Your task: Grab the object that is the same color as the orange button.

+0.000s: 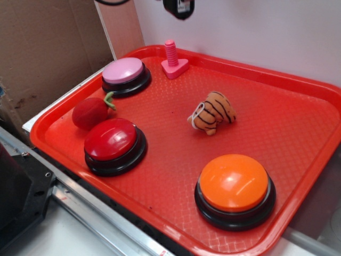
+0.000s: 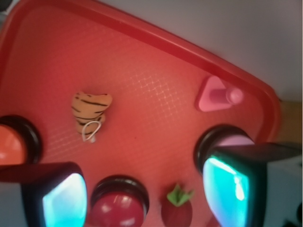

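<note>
While hanging high with jaws apart and empty, gripper needs lowering onto the plush tiger lying mid-tray, centre of the exterior frame, above the orange button at lower right. Best closed across the striped body, avoiding the white cord loop and the red tray. No readable writing or brand anywhere.

A red plastic tray with a raised rim carries everything. On it lie a pink button, a pink bolt-shaped toy, a red plush apple just beside a red button, and an orange button. A small striped orange tiger toy sits near the middle, apart from the buttons.
</note>
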Motion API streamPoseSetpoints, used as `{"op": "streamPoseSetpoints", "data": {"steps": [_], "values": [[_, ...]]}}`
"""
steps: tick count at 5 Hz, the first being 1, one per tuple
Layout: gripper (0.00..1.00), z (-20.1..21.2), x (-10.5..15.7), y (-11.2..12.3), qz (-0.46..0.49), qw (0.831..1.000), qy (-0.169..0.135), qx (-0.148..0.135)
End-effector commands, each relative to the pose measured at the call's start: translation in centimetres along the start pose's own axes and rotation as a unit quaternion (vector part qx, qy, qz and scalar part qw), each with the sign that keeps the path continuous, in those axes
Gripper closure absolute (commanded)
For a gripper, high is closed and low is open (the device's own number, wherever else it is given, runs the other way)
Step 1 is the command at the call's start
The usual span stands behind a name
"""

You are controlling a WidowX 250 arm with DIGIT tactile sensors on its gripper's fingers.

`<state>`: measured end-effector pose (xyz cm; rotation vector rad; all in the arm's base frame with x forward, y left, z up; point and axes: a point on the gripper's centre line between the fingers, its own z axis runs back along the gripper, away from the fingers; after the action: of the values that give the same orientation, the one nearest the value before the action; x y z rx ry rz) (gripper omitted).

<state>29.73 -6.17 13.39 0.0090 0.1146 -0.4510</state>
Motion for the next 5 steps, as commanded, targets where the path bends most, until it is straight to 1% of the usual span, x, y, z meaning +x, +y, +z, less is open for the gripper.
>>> {"op": "streamPoseSetpoints", "data": {"steps": [1, 2, 3, 4, 5], "values": [[0.00, -6.3, 2.2, -2.3, -0.041, 0.997, -0.023, 0.056], [0.00, -7.4, 3.5, -3.3, -0.062, 0.996, -0.042, 0.041], [0.00, -6.5, 4.0, -3.9, -0.084, 0.995, -0.059, 0.014], [0.00, -5.4, 4.7, -5.0, -0.120, 0.990, -0.069, -0.004], [0.00, -6.2, 4.8, -5.2, -0.131, 0.989, -0.056, -0.029]]}}
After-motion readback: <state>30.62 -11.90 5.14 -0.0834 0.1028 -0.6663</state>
